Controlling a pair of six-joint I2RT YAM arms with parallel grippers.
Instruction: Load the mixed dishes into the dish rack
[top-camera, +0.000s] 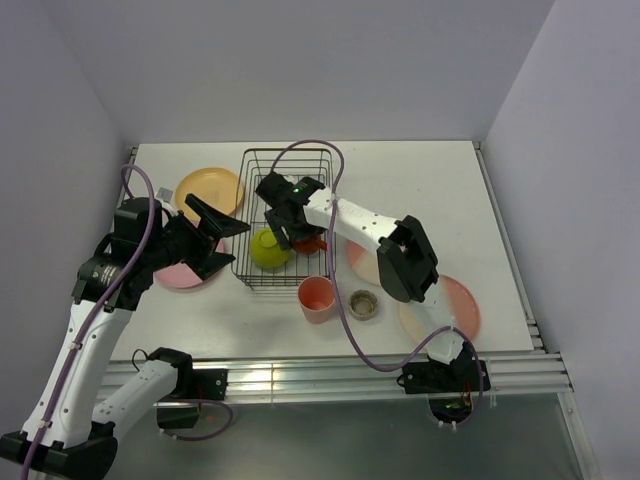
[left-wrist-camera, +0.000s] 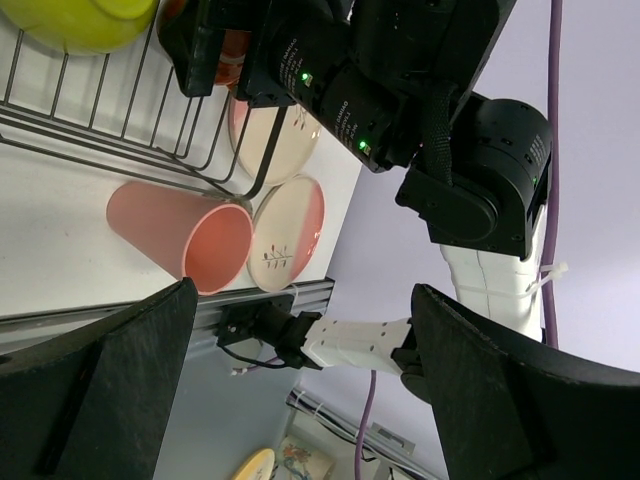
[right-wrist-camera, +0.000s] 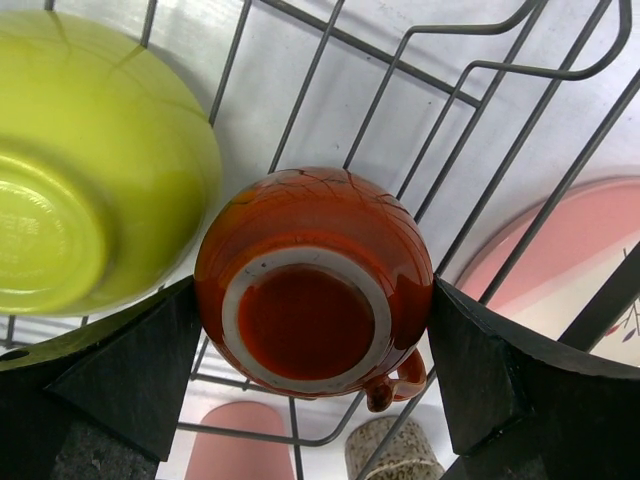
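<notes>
The dark wire dish rack (top-camera: 290, 155) sits mid-table. Inside it, a lime-green bowl (top-camera: 268, 248) lies bottom-up at the near left. Beside the bowl is a red-brown mug (right-wrist-camera: 315, 280), also bottom-up with its handle at lower right. My right gripper (right-wrist-camera: 312, 300) straddles the mug from above, both pads against its sides. My left gripper (top-camera: 238, 247) hangs open and empty just left of the rack, above a pink plate (top-camera: 180, 275). A salmon-pink cup (top-camera: 317, 297) and a small grey-beige cup (top-camera: 363, 303) stand before the rack. An orange-yellow plate (top-camera: 208, 188) lies far left.
A pink-and-cream plate (top-camera: 455, 300) lies at the right near the table's front edge. Another plate (top-camera: 362, 262) is partly hidden under the right arm. The left wrist view shows the twig-drawn plate (left-wrist-camera: 290, 235) next to the salmon cup (left-wrist-camera: 180, 235). Walls close in on both sides.
</notes>
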